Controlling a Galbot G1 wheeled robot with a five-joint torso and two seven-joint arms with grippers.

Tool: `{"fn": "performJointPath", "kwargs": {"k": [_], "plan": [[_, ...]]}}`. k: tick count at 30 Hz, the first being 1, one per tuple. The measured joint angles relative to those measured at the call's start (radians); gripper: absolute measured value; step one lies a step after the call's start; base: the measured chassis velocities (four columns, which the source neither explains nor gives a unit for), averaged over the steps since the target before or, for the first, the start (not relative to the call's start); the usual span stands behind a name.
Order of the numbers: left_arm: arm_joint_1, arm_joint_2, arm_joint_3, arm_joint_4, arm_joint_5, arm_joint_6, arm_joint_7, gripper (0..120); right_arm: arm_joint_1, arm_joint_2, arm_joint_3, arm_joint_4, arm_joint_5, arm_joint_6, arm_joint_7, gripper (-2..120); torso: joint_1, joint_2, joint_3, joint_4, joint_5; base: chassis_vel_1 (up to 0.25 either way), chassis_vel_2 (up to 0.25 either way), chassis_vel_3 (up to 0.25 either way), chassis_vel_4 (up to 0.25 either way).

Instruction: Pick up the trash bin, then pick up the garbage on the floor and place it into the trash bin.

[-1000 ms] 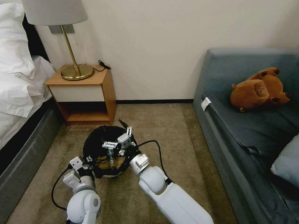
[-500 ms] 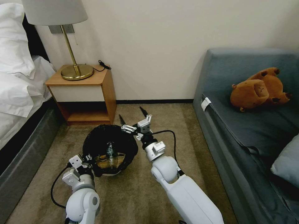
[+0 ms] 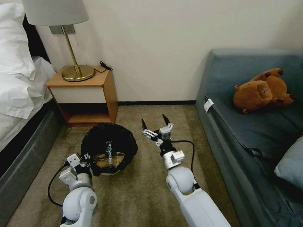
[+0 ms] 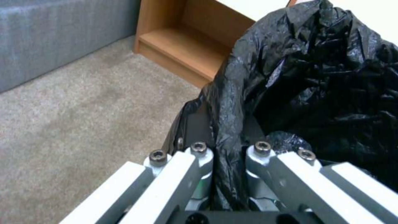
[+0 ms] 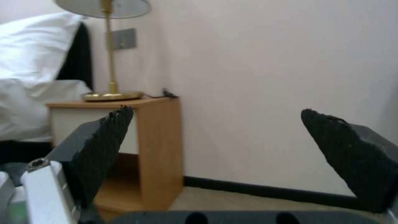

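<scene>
Bedroom corner: plain cream wall (image 3: 164,41) with dark skirting board (image 3: 156,102), above beige short-pile carpet (image 3: 148,189). Left, a wooden open-shelf nightstand (image 3: 86,94) bearing a brass-stemmed lamp with pale shade (image 3: 68,37), beside a white-linened bed (image 3: 17,78). Right, a grey-blue fabric sofa (image 3: 252,132) carrying a brown plush toy (image 3: 262,90).

Trash bin (image 3: 109,148): crinkled black bag, white base. Inside: green bottle (image 3: 109,150), brown paper bag (image 3: 105,159). Right tool (image 3: 155,121): black fingertips, white body. Carpet (image 3: 142,189) beige-brown.
</scene>
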Motion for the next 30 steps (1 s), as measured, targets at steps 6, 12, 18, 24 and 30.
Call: {"fn": "performJointPath", "kwargs": {"k": [6, 12, 18, 24, 30], "plan": [[-0.021, 0.023, -0.001, 0.014, -0.010, 0.011, 0.001, 4, -0.032, 0.019, 0.105, -0.048, -0.004, 0.039, -0.001, 100, 0.000, 0.000, 0.000, 0.0000, -0.0001, 0.000, 0.000, 0.000, 0.000], [-0.037, 0.028, -0.003, 0.015, -0.010, 0.020, 0.003, 4, -0.041, 0.025, 0.146, -0.089, -0.001, 0.062, -0.001, 100, 0.000, 0.000, 0.000, 0.0001, 0.0000, 0.000, 0.000, 0.000, 0.000], [-0.045, 0.029, 0.001, 0.016, -0.005, 0.025, 0.005, 4, -0.042, 0.025, 0.153, -0.107, 0.004, 0.080, -0.014, 100, 0.000, 0.000, 0.000, 0.0001, 0.0000, 0.000, 0.000, 0.000, 0.000], [-0.045, 0.029, -0.001, 0.016, -0.006, 0.028, 0.005, 4, -0.039, 0.023, 0.154, -0.117, 0.005, 0.089, -0.024, 100, 0.000, 0.000, 0.000, 0.0001, -0.0001, 0.000, 0.000, 0.000, 0.000], [-0.070, 0.033, -0.025, 0.018, -0.030, 0.037, -0.007, 4, -0.051, 0.019, 0.153, -0.126, 0.004, 0.109, -0.039, 100, 0.000, 0.000, 0.000, 0.0002, 0.0000, 0.000, 0.000, 0.000, 0.000]]}}
